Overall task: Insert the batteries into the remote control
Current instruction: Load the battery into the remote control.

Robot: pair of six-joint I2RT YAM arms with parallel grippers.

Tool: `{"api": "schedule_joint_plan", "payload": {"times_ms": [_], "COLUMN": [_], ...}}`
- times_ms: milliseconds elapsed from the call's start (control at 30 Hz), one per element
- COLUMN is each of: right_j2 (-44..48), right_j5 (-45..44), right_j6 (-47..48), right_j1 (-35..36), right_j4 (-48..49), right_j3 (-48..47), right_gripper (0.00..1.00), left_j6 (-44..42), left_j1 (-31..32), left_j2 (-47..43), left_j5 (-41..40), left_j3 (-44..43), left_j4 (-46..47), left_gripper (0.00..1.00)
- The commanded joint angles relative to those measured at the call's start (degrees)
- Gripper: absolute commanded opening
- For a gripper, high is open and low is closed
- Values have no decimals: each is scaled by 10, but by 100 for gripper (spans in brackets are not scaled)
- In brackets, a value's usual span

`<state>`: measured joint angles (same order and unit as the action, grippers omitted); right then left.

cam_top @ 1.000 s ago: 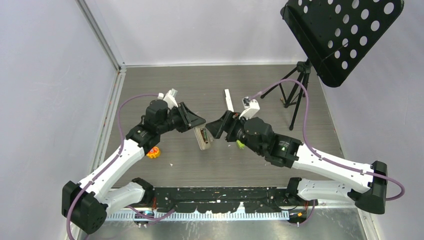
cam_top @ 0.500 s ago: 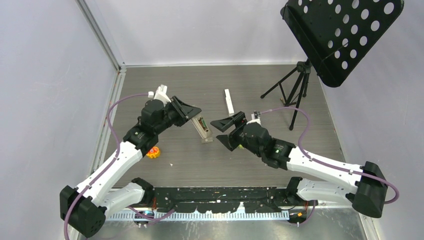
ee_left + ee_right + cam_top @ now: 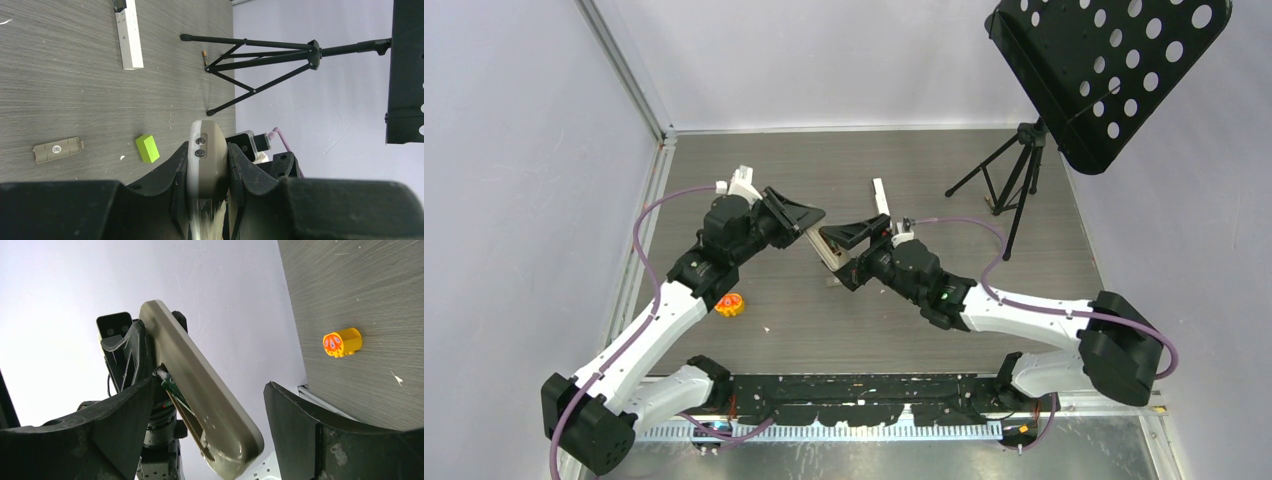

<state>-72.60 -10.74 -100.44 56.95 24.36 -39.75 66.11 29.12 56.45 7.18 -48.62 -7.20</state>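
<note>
My left gripper (image 3: pixel 802 222) is shut on a beige remote control (image 3: pixel 830 252) and holds it tilted above the table; in the left wrist view the remote (image 3: pixel 206 160) is pinched between both fingers. My right gripper (image 3: pixel 846 254) is open, its jaws standing on either side of the remote's free end (image 3: pixel 200 390) without touching it. A dark, green-labelled battery (image 3: pixel 168 383) sits in the remote's open compartment. One tiny battery (image 3: pixel 204 54) lies on the table by the tripod foot. The other batteries are out of view.
A beige battery cover (image 3: pixel 57 150) and a bright green block (image 3: pixel 147 148) lie on the table. A white remote (image 3: pixel 881 198) lies further back. An orange toy (image 3: pixel 730 305) sits near the left arm. A black music stand tripod (image 3: pixel 1009 185) stands at the back right.
My right gripper has swung left, and its open jaws now straddle the remote's end. My left gripper has drawn the remote slightly back and left, still holding it.
</note>
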Motion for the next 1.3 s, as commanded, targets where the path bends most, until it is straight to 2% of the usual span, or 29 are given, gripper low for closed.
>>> {"api": "schedule_joint_plan", "payload": {"times_ms": [0,267,633,900,1067,1133,1167,1267], "right_j2": [-24,-32,-24,-24,-15,-5,3,39], "right_j5": [-6,-3,10,29,31,27,27,19], "right_j6": [-14,-21,-8,8,34,50,65,132], "right_j1": [-6,-13,-22,-27,-30,-33,-35,-44], "right_j4": [116,131,143,147,133,126,121,75], "right_j3": [7,17,28,33,37,41,42,37], "right_gripper": [86,82,65,47,40,41,45,69], "left_j6": [5,1,4,13,23,20,15,-3], "left_j1": [-2,-2,-2,-2,-3,-3,-3,-8], "left_j2": [-8,-4,8,12,28,31,31,31], "left_j5": [10,22,36,31,43,45,45,45], "left_j3": [-19,-17,-17,-19,-45,-51,-52,-46], "left_j4": [10,17,37,48,52,52,52,43], "left_gripper": [0,0,0,0,0,0,0,0]}}
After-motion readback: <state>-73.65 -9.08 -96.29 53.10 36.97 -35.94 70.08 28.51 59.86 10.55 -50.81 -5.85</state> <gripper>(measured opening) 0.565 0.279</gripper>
